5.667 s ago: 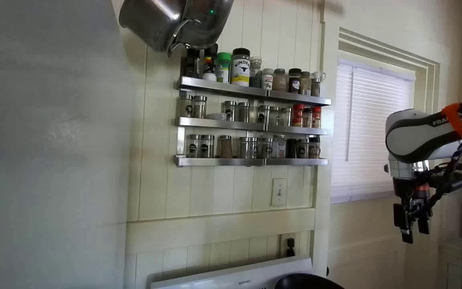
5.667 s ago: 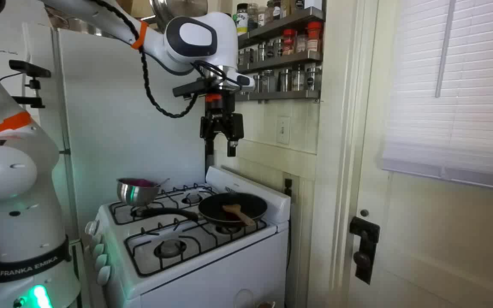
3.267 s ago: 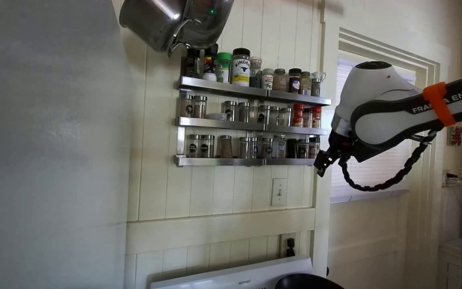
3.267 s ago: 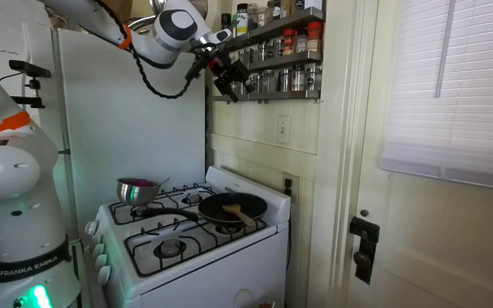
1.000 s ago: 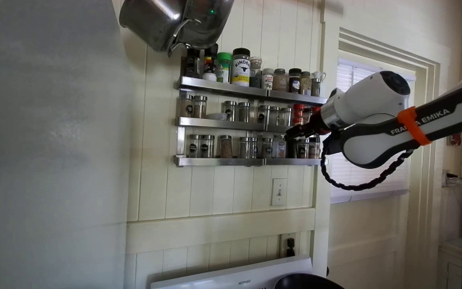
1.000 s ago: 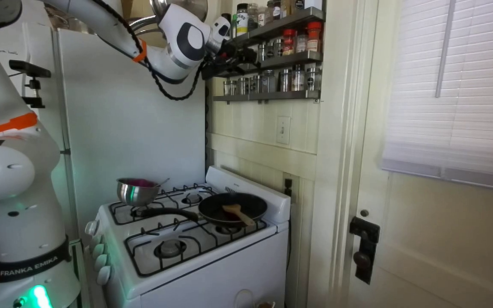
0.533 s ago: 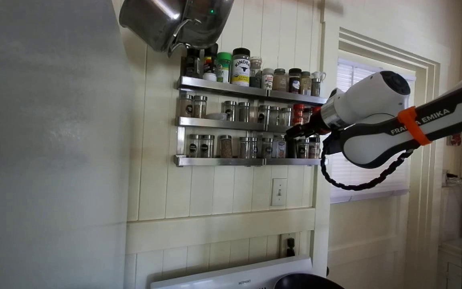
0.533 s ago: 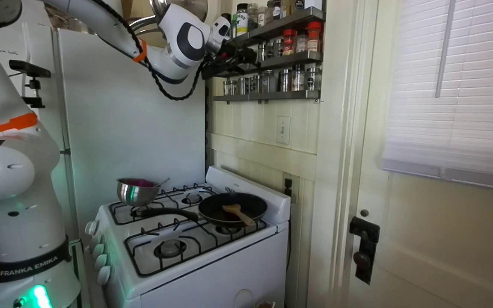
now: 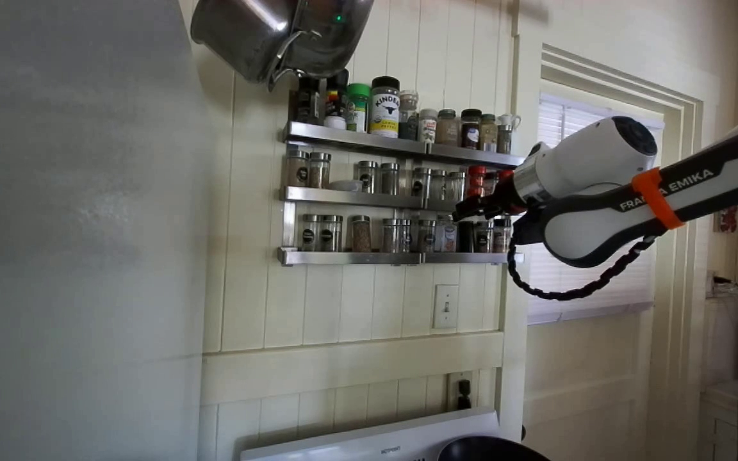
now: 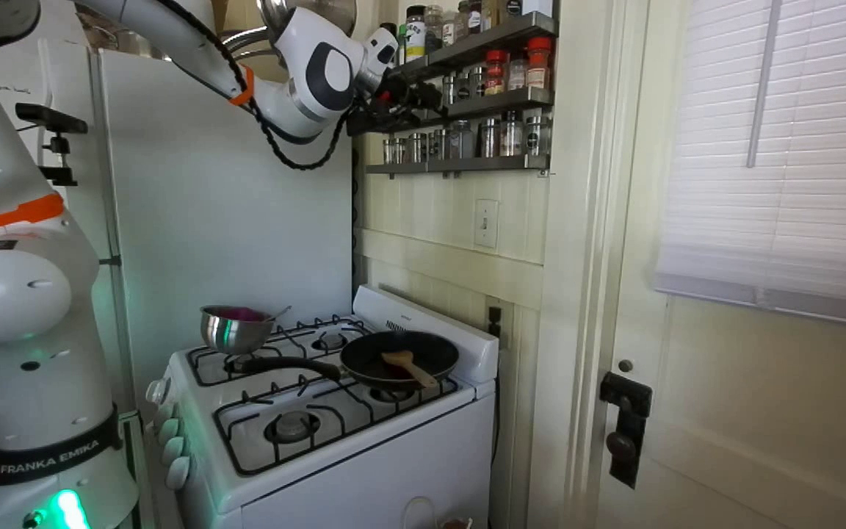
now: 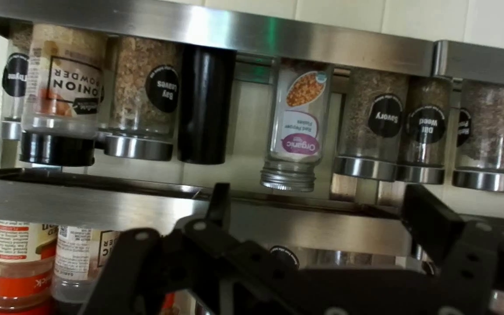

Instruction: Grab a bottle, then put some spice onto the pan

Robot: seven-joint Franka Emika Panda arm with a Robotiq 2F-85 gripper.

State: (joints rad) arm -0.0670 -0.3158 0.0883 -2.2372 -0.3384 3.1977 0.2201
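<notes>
Spice bottles stand in rows on three wall shelves. In the wrist view, which shows them upside down, a clear Red Pepper Flakes bottle [image 11: 298, 127] on the lowest shelf is nearest the space between my fingers. My gripper [image 11: 317, 203] is open with nothing in it, its tips level with the edge of the middle shelf [image 11: 300, 223] and apart from that bottle. In both exterior views the gripper [image 9: 460, 211] points at the shelves, level with the gap between the lower two. The dark pan [image 10: 366, 356] sits below on the stove, a wooden spatula [image 10: 408, 367] inside.
Beside the Red Pepper Flakes bottle stand a black bottle [image 11: 206, 105] and a Savory jar [image 11: 372, 118]. The lowest shelf's metal edge [image 11: 234, 26] crosses the wrist view. Steel pots [image 9: 247, 38] hang near the top shelf. A steel bowl [image 10: 232, 334] is on the stove [image 10: 364, 455].
Over several seconds my gripper has risen from hanging downward and tilted forward to the shelves, staying open. Within the last second it has barely shifted.
</notes>
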